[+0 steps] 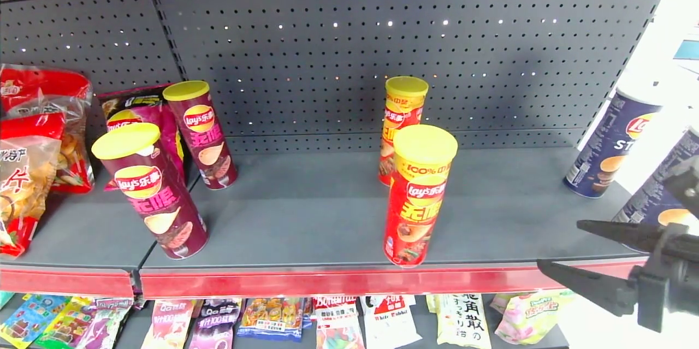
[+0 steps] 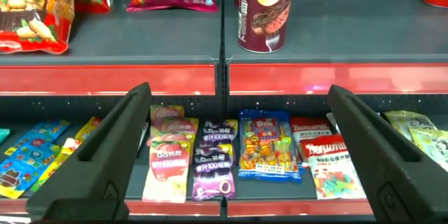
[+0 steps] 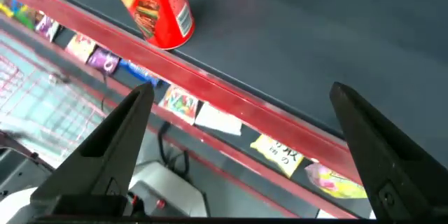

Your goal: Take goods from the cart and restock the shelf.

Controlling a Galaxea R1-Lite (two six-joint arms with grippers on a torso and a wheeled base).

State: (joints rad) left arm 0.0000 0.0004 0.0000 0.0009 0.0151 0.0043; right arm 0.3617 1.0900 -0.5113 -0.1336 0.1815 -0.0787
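On the grey shelf [image 1: 306,207] stand two purple chip cans [image 1: 150,190] [image 1: 202,133] at the left, two red cans [image 1: 418,196] [image 1: 400,119] in the middle and two blue cans [image 1: 611,141] [image 1: 663,190] at the right. My right gripper [image 1: 560,245] hangs open and empty just in front of the shelf's red front edge, right of the front red can [image 3: 157,7]. In its own wrist view the right gripper [image 3: 241,87] spans that red edge. My left gripper [image 2: 239,91] is open and empty, low before the shelf, below a purple can [image 2: 262,10].
Snack bags [image 1: 33,147] fill the shelf's left end. Small candy packets [image 1: 338,321] [image 2: 266,147] lie on the lower shelf. A wire cart grid [image 3: 35,91] shows below the shelf edge. Bare shelf lies between the purple and red cans, with a perforated back panel [image 1: 349,54] behind.
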